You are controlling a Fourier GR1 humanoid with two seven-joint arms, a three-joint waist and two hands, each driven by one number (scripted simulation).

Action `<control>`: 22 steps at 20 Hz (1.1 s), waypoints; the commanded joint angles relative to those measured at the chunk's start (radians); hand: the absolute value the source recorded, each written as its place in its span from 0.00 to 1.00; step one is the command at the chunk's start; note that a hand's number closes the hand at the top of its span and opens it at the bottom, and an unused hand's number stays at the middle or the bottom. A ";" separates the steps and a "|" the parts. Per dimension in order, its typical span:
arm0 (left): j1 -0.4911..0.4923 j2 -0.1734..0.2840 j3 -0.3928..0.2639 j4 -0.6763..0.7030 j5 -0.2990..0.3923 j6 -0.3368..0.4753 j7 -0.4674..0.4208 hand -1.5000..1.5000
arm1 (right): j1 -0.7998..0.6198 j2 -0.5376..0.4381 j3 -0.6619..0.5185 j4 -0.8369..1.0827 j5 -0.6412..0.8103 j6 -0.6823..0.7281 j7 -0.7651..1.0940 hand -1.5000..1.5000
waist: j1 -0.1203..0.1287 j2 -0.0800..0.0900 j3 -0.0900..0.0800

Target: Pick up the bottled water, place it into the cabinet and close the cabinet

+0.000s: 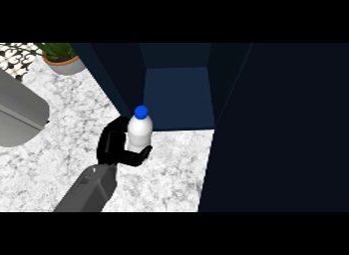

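Note:
The bottled water (139,130), white with a blue cap, stands upright just above the marble counter (30,174). My left hand (117,147) is shut on it, black fingers curled round its lower half. The bottle is directly in front of the dark blue cabinet's open compartment (179,97), near its left wall. The cabinet's door (280,129) stands open and fills the right side of the view. My right hand does not show.
A large grey rounded object (12,107) lies at the left edge. A potted plant (62,59) stands at the back left beside the cabinet. Bare counter spreads left of and in front of my forearm (89,191).

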 commanded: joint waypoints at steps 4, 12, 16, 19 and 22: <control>-0.181 -0.053 -0.105 -0.092 0.046 0.109 0.081 1.00 | 0.025 0.019 -0.060 -0.003 -0.172 0.057 -0.016 0.00 | -0.054 -0.003 -0.002; -0.218 -0.052 -0.157 -0.144 0.081 0.276 0.117 1.00 | -0.003 -0.005 -0.113 0.068 -0.229 0.117 -0.042 0.00 | -0.075 0.000 -0.001; -0.234 -0.052 -0.157 -0.130 0.054 0.364 0.124 1.00 | -0.015 -0.027 -0.156 0.075 -0.279 0.137 -0.041 0.00 | -0.091 0.003 -0.001; -0.227 -0.052 -0.181 -0.129 0.045 0.401 0.145 1.00 | -0.012 -0.034 -0.173 0.102 -0.295 0.164 -0.064 0.00 | -0.099 0.007 0.000; -0.233 -0.052 -0.170 -0.121 0.051 0.473 0.147 1.00 | -0.007 -0.052 -0.182 0.107 -0.328 0.197 -0.064 0.00 | -0.116 0.011 0.000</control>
